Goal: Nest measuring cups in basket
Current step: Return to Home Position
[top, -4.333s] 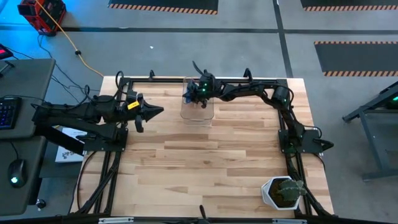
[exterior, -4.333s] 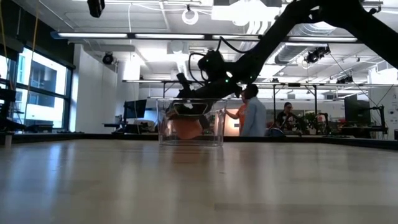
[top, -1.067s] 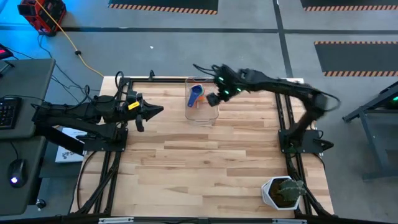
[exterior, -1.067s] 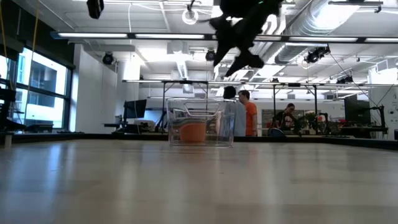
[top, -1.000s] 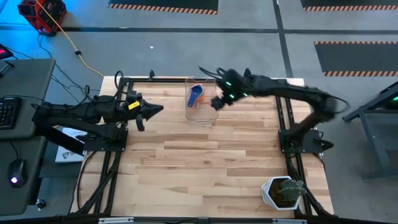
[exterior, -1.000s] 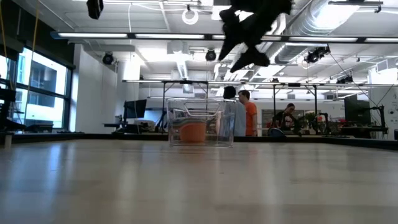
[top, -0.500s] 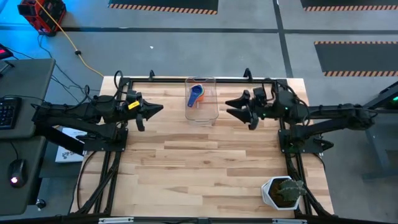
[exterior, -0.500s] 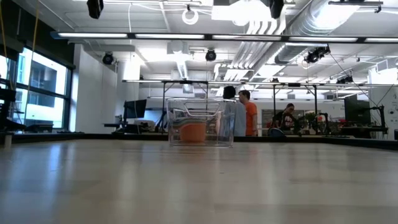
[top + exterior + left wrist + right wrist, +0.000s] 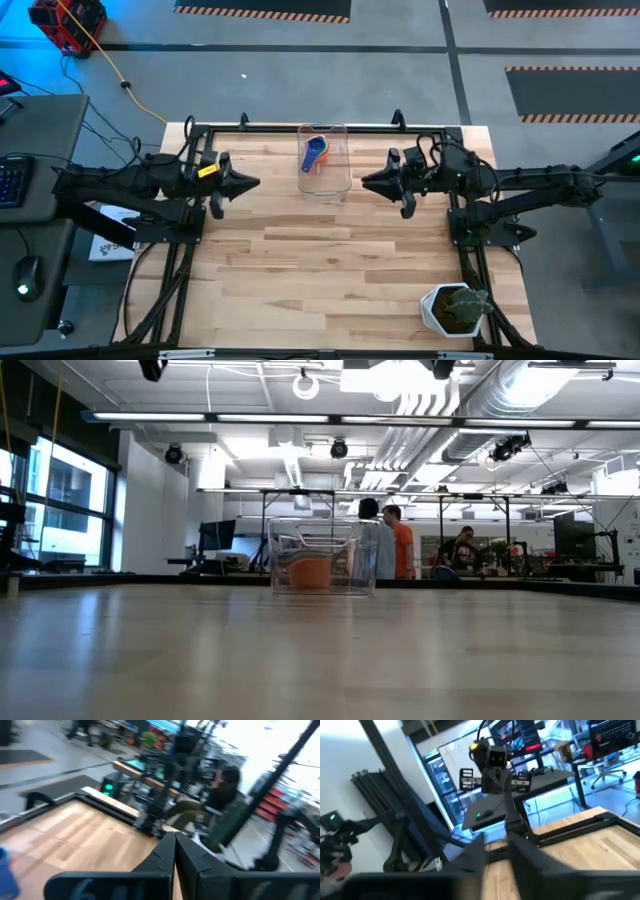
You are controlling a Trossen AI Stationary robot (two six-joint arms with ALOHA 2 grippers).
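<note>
Clear basket point(image 9: 344, 172) holds the measuring cups point(image 9: 315, 153); right pincer point(image 9: 365, 181) — pulled back.

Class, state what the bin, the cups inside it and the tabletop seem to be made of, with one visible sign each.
Bin: probably clear, glossy plastic; contents show through its walls.
Cups: likely coloured plastic; uniform blue and orange, smooth.
Tabletop: wood, matt; grained planks joined in strips.
</note>
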